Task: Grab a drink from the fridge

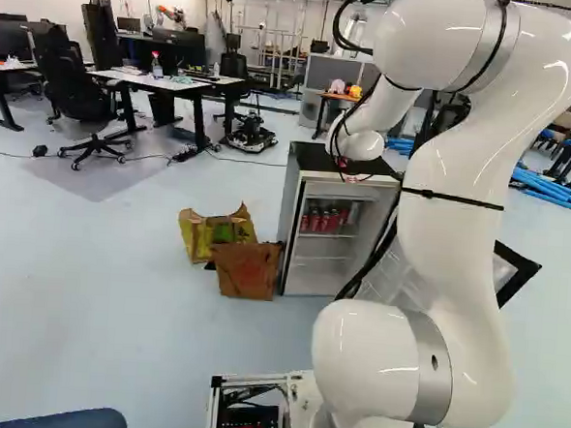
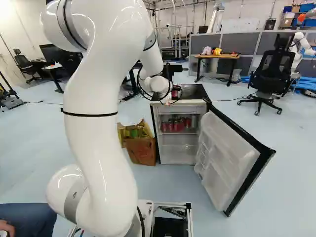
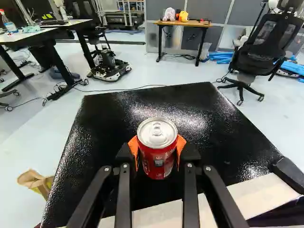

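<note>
Lettering on red can (image 3: pixel 158 159) — pale, too small to read. Arm (image 2: pixel 96 118) reaches forward; end effector (image 2: pixel 176 92) over fridge (image 3: pixel 111 118), parted can-wide, gripping both sides.

White arm (image 2: pixel 98 118), open fridge (image 2: pixel 180 109), red cans (image 2: pixel 174 126)

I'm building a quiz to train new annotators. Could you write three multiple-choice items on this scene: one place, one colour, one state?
1. Where is the can seen in the wrist view?
A) On the floor
B) On a desk
C) Between the tool's pads

2. What colour is the fridge top?
A) Black
B) White
C) Green

3. How does the fridge door stand?
A) Shut
B) Wide open
C) Barely ajar

Key:
1 C: orange pads flank it.
2 A: its glossy surface shows black.
3 B: it is swung out, exposing red cans inside.
</note>
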Tool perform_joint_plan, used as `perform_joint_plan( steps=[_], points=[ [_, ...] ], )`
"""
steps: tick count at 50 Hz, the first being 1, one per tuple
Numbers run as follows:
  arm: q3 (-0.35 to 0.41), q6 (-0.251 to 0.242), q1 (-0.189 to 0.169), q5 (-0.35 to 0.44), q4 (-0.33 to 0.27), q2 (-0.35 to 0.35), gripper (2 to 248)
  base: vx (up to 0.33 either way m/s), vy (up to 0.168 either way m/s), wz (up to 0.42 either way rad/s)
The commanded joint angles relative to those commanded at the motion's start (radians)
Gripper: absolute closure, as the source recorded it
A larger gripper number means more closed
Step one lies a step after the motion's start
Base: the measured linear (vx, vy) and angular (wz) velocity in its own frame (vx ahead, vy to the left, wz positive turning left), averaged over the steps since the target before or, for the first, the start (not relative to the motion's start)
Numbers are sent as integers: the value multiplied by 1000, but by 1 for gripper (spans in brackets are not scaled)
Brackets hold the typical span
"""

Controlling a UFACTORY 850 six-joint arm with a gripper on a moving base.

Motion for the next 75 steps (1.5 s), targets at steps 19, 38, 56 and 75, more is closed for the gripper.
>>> perform_joint_plan(
  steps=[19,38,56,75],
  points=[
    [0,0,0,-2,0,0,153,0,0,0],
    [0,0,0,-2,0,-2,153,0,0,0],
    [0,0,0,-2,0,-3,153,0,0,0],
    [0,0,0,-2,0,-3,74,0,0,0]
  ],
)
